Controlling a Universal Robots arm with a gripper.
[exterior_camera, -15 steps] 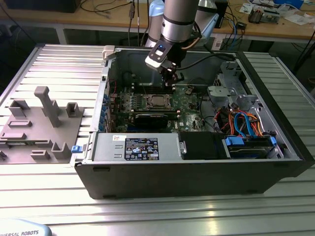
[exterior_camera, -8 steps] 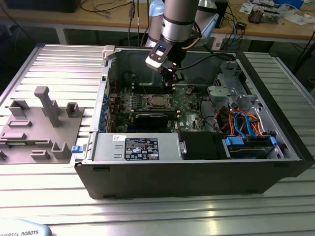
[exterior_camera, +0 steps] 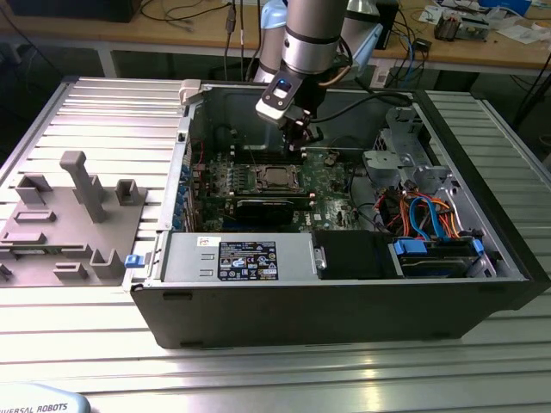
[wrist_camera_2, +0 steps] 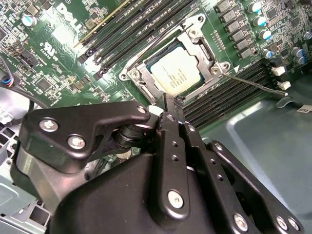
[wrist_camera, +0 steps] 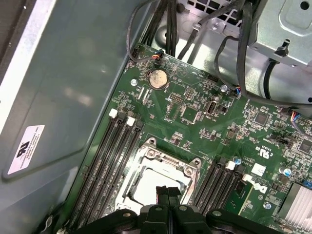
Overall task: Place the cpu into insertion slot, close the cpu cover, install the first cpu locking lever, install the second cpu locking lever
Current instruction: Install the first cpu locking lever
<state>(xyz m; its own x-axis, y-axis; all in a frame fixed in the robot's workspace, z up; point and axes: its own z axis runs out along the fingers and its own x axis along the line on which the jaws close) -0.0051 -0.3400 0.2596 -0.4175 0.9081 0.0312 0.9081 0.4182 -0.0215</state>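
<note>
The cpu (wrist_camera_2: 176, 73) lies flat in the insertion slot (exterior_camera: 274, 178) on the green board, its silver top showing through the cut-out of the cpu cover (wrist_camera_2: 195, 39), which is folded down over it. One thin locking lever (wrist_camera_2: 258, 84) sticks out sideways over the memory slots. A second thin lever (wrist_camera_2: 156, 41) runs along the socket's edge. My gripper (wrist_camera_2: 168, 103) hovers just above the socket, shut with nothing between its fingers. In the first wrist view the gripper (wrist_camera: 168, 191) stands over the cpu (wrist_camera: 146, 187) and the cover (wrist_camera: 168, 161). The exterior view shows the gripper (exterior_camera: 299, 142) inside the open case.
Black memory slots (wrist_camera_2: 122, 34) flank the socket on both sides. The case wall (wrist_camera: 63, 97) rises close by, and cable bundles (wrist_camera: 243, 48) hang beyond the board. A power supply (exterior_camera: 245, 258), a black card (exterior_camera: 267, 206) and a drive bay (exterior_camera: 430, 249) with blue cables fill the case. A grey fixture (exterior_camera: 69, 215) sits outside it.
</note>
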